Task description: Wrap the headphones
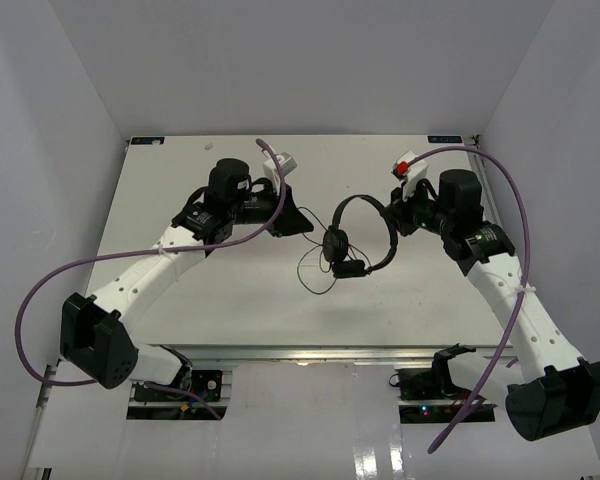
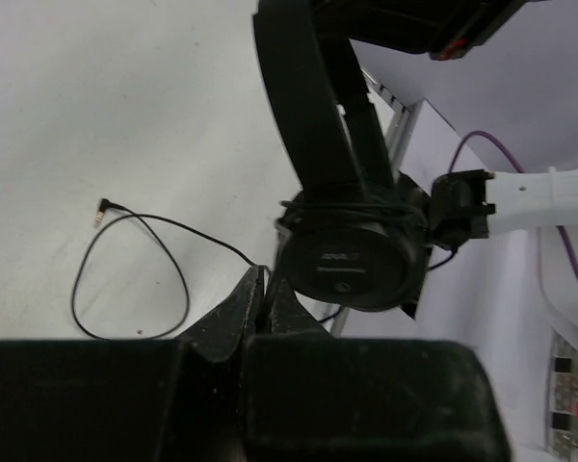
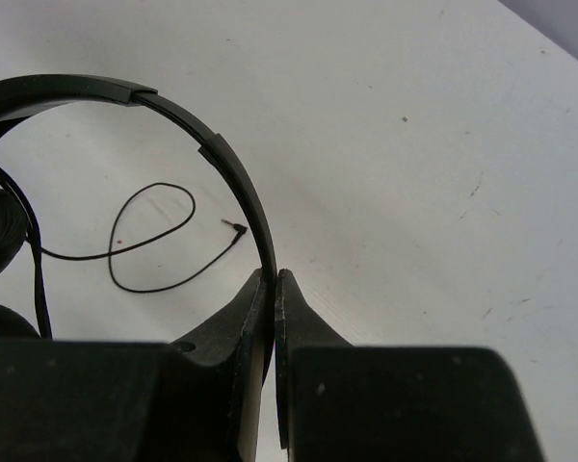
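The black headphones [image 1: 360, 238] are held up over the table's middle. My right gripper [image 1: 396, 216] is shut on the thin headband [image 3: 233, 175], which runs down between its fingertips [image 3: 273, 275]. In the left wrist view one round earcup [image 2: 352, 265] hangs just beyond my left gripper [image 2: 267, 274], with turns of cable wound above it. My left gripper [image 1: 307, 226] is shut, and the thin black cable [image 2: 186, 229] runs into its tips. The rest of the cable lies in a loose loop on the table [image 1: 315, 272], ending in the plug [image 3: 236, 228].
The white table [image 1: 210, 290] is walled by white panels on three sides. Thick purple robot cables [image 1: 50, 290] arc off both arms. A metal rail [image 1: 310, 352] runs along the near edge, with the arm bases below it.
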Controlling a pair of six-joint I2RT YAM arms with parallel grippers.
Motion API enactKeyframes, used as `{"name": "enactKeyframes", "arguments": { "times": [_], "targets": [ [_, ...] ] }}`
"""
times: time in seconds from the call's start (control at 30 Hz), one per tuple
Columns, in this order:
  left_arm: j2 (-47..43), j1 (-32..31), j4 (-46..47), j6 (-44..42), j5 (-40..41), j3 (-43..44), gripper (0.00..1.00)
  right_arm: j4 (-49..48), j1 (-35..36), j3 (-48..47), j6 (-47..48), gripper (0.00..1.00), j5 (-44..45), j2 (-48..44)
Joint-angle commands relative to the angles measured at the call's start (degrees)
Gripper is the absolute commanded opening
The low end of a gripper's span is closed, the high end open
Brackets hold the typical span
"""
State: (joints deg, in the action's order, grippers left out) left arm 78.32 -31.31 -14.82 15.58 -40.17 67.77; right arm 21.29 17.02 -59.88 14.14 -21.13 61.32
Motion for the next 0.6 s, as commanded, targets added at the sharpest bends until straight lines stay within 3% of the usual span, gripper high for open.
{"name": "enactKeyframes", "arguments": {
  "times": [0.0,0.27,0.57],
  "targets": [
    [2.19,0.2,-5.6,3.46,-8.74,4.32,0.0,-7.01,2.07,1.06,5.38,0.08,7.52,-1.11],
    [7.55,0.2,-20.57,-2.84,-10.68,9.57,0.0,-11.18,3.86,2.49,12.15,0.08,13.27,-0.24],
    [11.46,0.2,-24.55,-2.3,-15.3,15.39,0.0,-16.79,10.48,5.81,16.08,0.08,20.29,0.1]
  ]
}}
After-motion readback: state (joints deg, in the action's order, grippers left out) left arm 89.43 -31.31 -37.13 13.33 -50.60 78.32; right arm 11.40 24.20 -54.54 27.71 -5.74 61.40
